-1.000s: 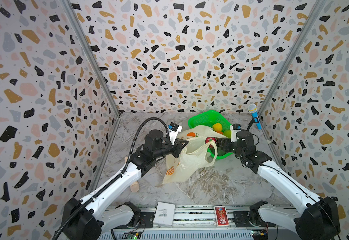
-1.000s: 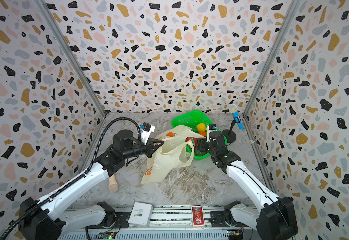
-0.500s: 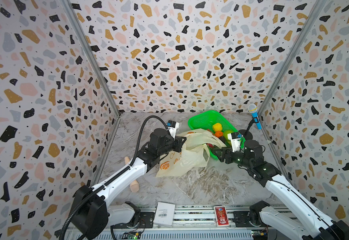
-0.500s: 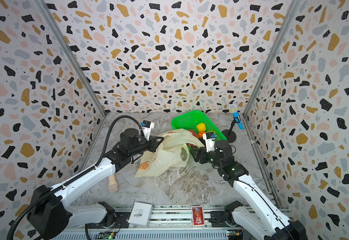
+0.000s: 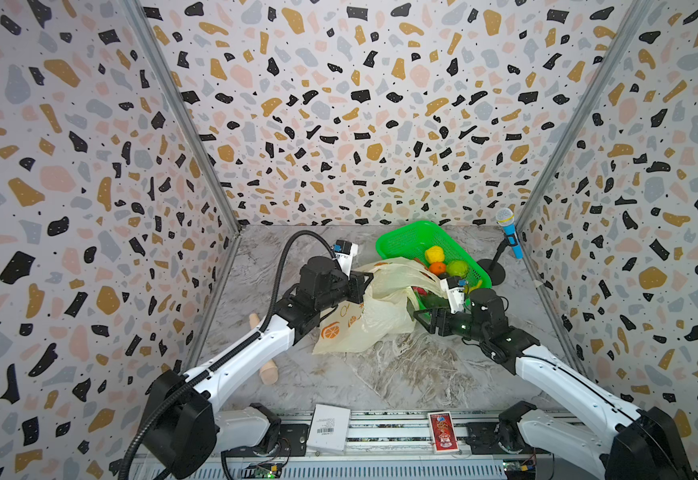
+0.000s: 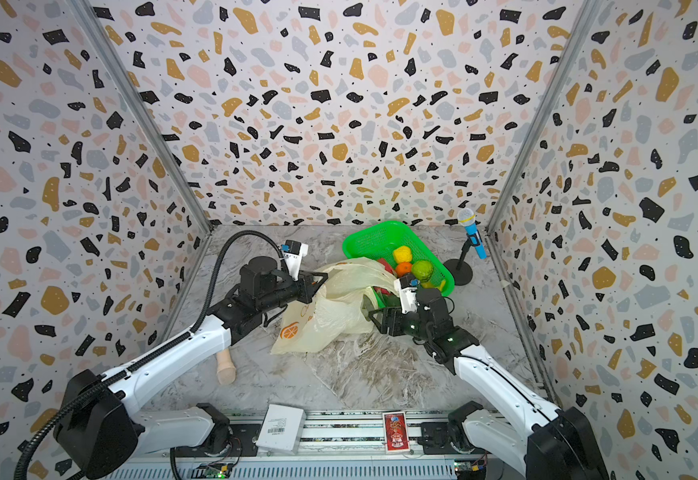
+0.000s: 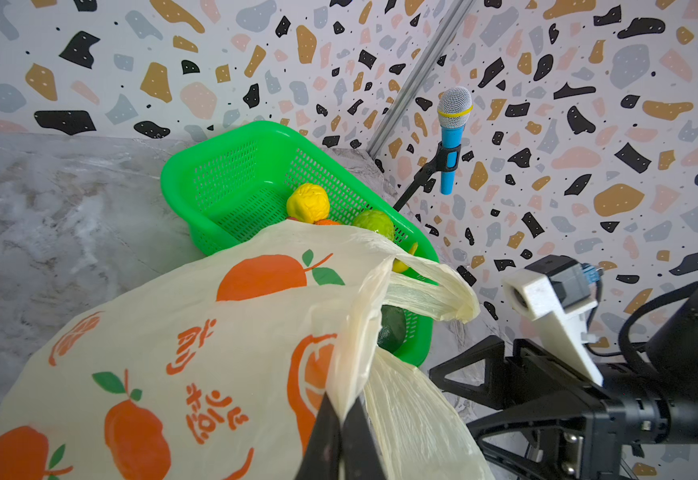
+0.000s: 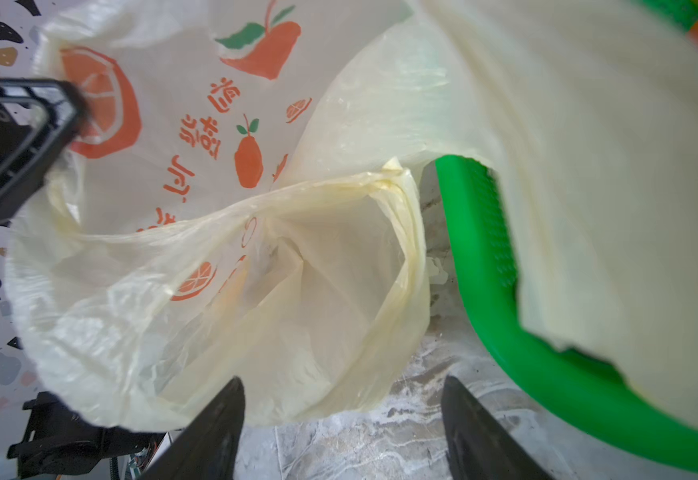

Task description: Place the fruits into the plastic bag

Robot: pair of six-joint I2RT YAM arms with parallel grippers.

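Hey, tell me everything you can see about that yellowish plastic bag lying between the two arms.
The thin, crinkly, pale yellow translucent plastic bag, printed with orange fruits, green leaves and orange characters, has loop handles. It slumps on the grey marbled tabletop, one side lifted where the shut left tool pinches its edge. Its mouth gapes toward the open right tool. Its upper part drapes over the near rim of the bright green mesh plastic basket.
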